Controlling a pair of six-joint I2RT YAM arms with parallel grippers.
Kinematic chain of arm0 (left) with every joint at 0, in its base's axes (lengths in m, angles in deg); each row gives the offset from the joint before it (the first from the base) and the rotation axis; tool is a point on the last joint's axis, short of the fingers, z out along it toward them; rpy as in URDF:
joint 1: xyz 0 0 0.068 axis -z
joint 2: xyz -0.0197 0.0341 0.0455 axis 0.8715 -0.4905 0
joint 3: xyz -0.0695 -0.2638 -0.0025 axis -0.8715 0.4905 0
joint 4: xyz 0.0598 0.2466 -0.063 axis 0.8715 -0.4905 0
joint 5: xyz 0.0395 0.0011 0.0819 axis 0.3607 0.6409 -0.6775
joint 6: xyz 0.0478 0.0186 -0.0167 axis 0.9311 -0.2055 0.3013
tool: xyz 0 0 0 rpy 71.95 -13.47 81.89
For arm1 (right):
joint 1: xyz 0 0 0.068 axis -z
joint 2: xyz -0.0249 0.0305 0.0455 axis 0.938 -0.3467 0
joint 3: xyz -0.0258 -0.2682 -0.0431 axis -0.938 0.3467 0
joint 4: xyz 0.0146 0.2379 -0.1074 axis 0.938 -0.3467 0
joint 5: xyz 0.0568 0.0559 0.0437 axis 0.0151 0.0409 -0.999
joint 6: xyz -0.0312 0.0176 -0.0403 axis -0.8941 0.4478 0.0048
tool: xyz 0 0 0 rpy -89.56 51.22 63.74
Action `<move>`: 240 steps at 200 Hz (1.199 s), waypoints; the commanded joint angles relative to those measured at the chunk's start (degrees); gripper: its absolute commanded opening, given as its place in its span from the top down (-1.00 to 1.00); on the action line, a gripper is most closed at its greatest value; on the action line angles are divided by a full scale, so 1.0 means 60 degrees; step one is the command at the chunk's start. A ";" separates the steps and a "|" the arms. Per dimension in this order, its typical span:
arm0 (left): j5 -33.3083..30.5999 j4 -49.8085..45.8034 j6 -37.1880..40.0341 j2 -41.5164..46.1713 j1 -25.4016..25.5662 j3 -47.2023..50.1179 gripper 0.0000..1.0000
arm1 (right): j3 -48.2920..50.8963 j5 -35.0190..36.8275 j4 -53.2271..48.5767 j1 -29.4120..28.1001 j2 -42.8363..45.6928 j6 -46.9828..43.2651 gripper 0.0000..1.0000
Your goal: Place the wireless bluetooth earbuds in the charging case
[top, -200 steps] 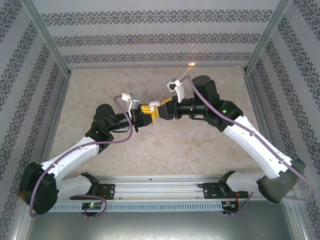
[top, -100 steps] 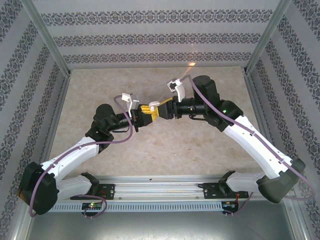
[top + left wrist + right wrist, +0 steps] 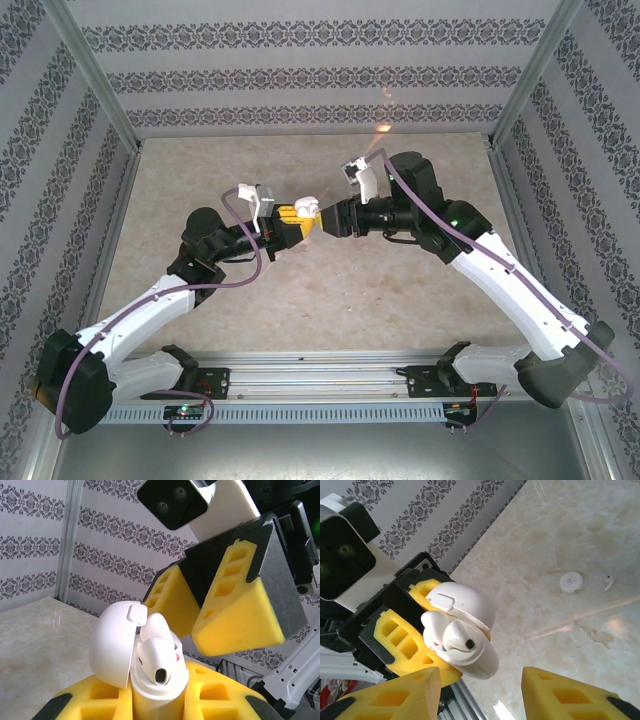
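Observation:
My left gripper (image 3: 288,220) is shut on the white charging case (image 3: 155,690), holding it upright between yellow foam fingers (image 3: 100,700) with its lid (image 3: 112,647) swung open to the left. Two white earbuds sit in the case's top: one with a dark hole (image 3: 159,661) in front, one (image 3: 157,626) behind it. My right gripper (image 3: 326,216) stands open just right of the case, nothing between its fingers (image 3: 407,695). The right wrist view shows the case (image 3: 480,660), both earbuds (image 3: 457,639) in it, and another earbud (image 3: 609,582) lying loose on the table.
A small round white disc-like case (image 3: 571,582) lies on the marble tabletop (image 3: 560,535) beside the loose earbud. Patterned walls (image 3: 320,75) and metal posts close in the table on three sides. The arms' base rail (image 3: 320,385) runs along the near edge.
My right gripper has shifted only slightly to the right, still close to the case, with its fingers open. The case's white top now shows between the two grippers. The left gripper shifted slightly.

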 commanded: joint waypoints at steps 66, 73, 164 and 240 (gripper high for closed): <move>0.0911 -0.0529 0.0903 0.0695 0.0095 -0.0224 1.00 | -0.1621 -0.1260 -0.0022 0.1128 -0.0812 0.1619 0.50; 0.1040 -0.0615 0.0941 0.0693 0.0096 -0.0277 1.00 | -0.1727 -0.1413 -0.0123 0.1170 -0.1006 0.1634 0.52; 0.1139 -0.0619 0.1143 0.0168 0.0103 -0.0733 1.00 | -0.1789 -0.3544 -0.0425 0.0454 -0.1568 0.0920 0.69; 0.0941 -0.0170 0.0403 -0.0027 -0.0025 -0.0777 1.00 | -0.1354 -0.2557 -0.1482 0.0424 -0.0864 -0.0254 0.68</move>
